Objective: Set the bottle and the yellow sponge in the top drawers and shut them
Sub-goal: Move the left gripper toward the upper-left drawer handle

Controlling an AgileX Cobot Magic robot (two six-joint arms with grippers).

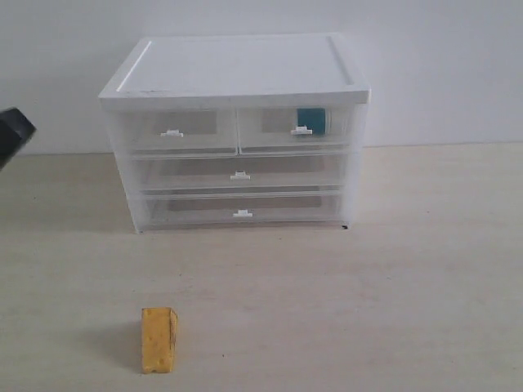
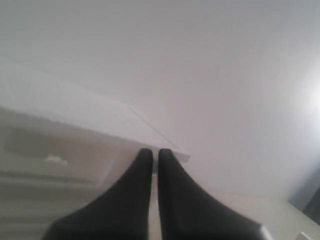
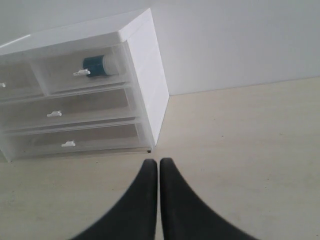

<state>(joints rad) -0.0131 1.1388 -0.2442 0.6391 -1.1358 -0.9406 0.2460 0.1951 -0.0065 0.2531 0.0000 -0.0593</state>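
Both arms (image 1: 11, 135) (image 3: 175, 210) hover, jaws pressed together, empty.

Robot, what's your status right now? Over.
Left gripper and right gripper shut, empty. Bottle inside right top drawer, drawer closed. Yellow sponge standing on table, untouched. Nothing in the way.

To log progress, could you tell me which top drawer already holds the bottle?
The right top drawer: the teal bottle shows through its clear front; the left top drawer shows none.
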